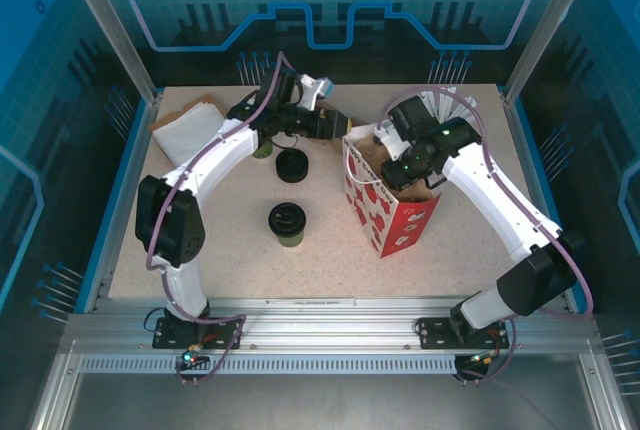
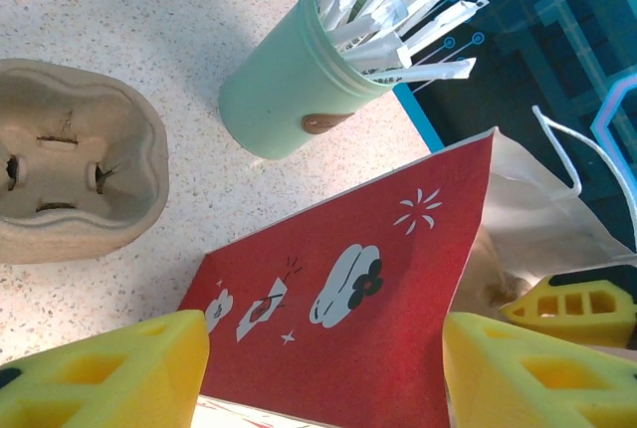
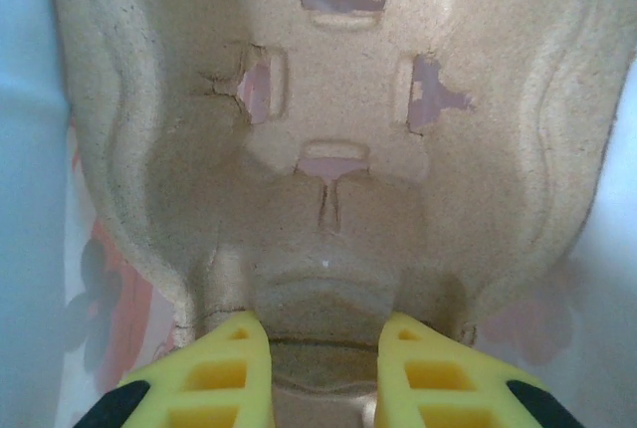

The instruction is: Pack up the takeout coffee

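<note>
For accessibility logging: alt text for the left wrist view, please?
The left gripper, fingers spread wide, hangs over the side of a red paper bag. Beyond it on the table are a mint cup of wrapped straws and a pulp cup carrier.

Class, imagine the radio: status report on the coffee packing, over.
Left end effector open at red bag. Right end effector inside bag, releasing pulp carrier. Lidded coffee stands on table, untouched. Right arm blocks bag mouth.

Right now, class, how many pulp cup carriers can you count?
2: one carrier on the table by the mint holder; a second carrier inside the red bag. Others may be hidden.
</note>
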You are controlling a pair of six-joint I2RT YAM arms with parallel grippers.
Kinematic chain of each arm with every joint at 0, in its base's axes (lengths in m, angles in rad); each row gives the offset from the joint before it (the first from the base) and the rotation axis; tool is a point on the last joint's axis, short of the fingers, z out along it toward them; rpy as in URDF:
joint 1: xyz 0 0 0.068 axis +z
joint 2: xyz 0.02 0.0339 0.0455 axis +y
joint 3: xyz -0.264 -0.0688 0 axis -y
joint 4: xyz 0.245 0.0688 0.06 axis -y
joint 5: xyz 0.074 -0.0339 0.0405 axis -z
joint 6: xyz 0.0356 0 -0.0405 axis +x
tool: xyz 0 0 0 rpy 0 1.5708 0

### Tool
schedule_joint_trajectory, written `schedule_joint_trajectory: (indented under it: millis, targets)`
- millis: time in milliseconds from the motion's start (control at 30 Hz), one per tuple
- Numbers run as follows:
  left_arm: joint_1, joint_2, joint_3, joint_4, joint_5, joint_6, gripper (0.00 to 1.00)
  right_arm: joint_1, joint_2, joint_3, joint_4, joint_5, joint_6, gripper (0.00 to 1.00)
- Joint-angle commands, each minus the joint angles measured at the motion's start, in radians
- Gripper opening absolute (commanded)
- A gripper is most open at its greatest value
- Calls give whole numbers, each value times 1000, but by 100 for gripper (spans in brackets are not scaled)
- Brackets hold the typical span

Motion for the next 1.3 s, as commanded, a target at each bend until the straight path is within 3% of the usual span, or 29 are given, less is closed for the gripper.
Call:
schedule_joint_trajectory:
  millis: [0,200,600,933,1267]
  targets:
    - [5,-64,-29,67,19,-38,68,17,30,35,-52,24,3,22]
    - [6,-149,-87,128,-31,-70,75,10,75,86,-66,19,-31,22]
    - [15,-411,-310,162,-320,-109,76,22,137,109,-58,0,-109,23]
    - [12,-627,-533,180,-344,-142,76,31,161,46,-6,3,-94,24]
    - [10,-713,-618,150,-368,-142,76,40,172,-31,63,17,-67,26]
